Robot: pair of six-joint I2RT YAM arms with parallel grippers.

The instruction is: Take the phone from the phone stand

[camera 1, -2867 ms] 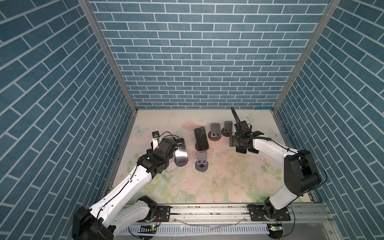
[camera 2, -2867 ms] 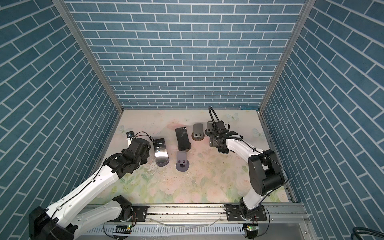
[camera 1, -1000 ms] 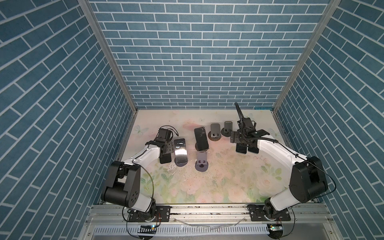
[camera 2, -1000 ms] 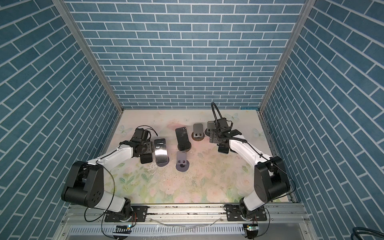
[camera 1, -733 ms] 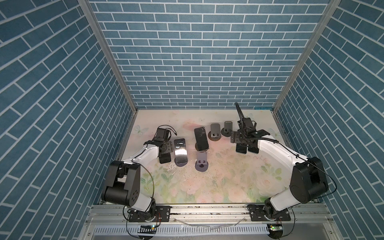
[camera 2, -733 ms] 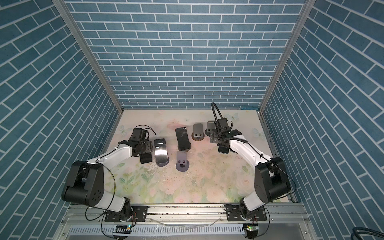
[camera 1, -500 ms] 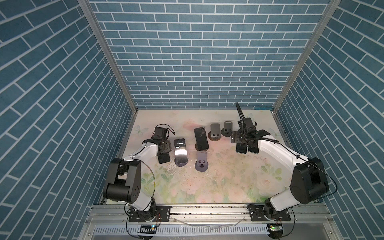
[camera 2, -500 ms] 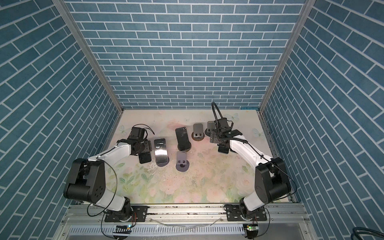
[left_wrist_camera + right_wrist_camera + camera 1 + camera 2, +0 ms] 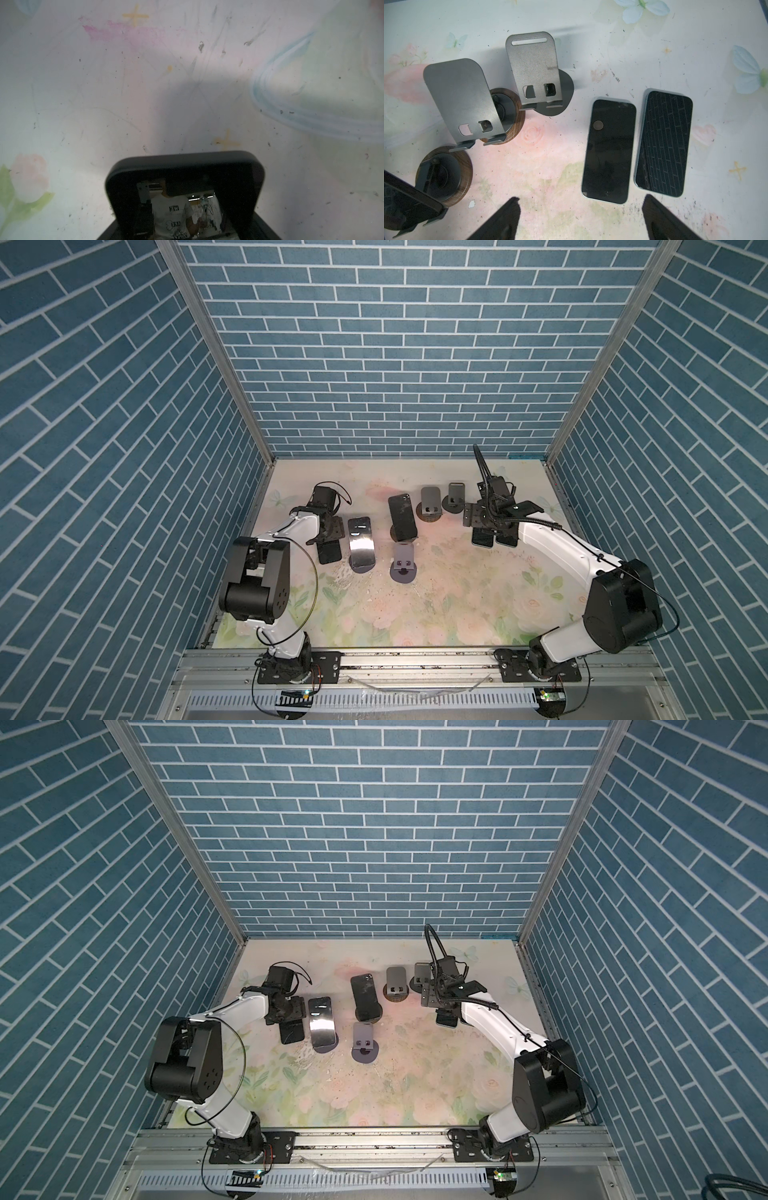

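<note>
Left arm has folded back toward the left wall since the earliest frame, carrying the phone (image 9: pixel 329 552) clear of the stands; right arm barely shifted. Left gripper (image 9: pixel 328 531) clamped tight on the phone's near end. Phone sits low over the mat (image 9: pixel 415 614), just beside the shiny phone (image 9: pixel 361 537) propped on a stand (image 9: pixel 362 568); touching the mat or not, cannot tell. Right gripper (image 9: pixel 580 202) spread wide, empty.

Risk: a sideways swing clips the shiny phone and topples it; an early release drops the phone.

Left wrist view shows the phone's free end, no neighbour. Both top views show that gap.
</note>
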